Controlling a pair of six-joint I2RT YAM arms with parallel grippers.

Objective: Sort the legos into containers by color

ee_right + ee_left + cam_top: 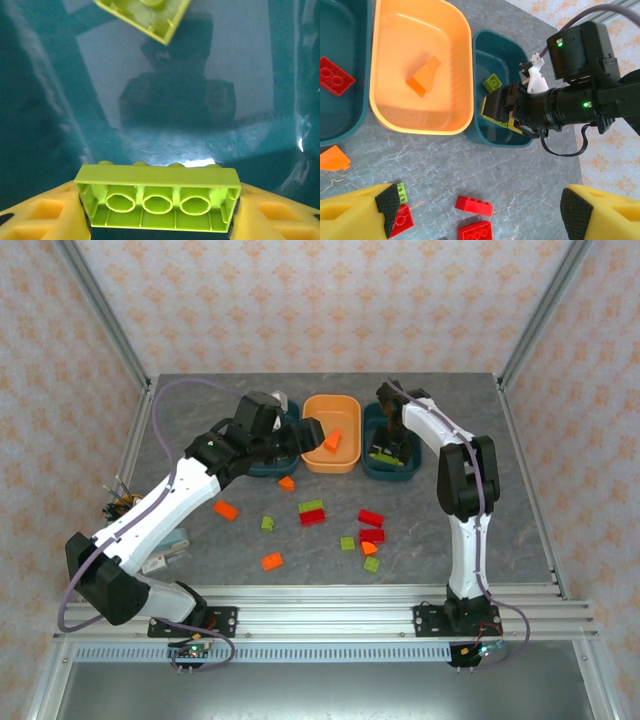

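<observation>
Sorting has barely begun: one red brick (335, 75) lies in the left teal tray (345, 30), an orange wedge (422, 75) in the orange tray (420, 30), and a green brick (492, 82) in the right teal tray (510, 60). The right fingers (45, 215) are opening around a second green brick (157, 200) low inside that tray. The left fingers (355, 212) are spread and empty. About ten loose bricks (371, 517) lie mid-frame on the bench (480, 500), yet to be sorted.
</observation>
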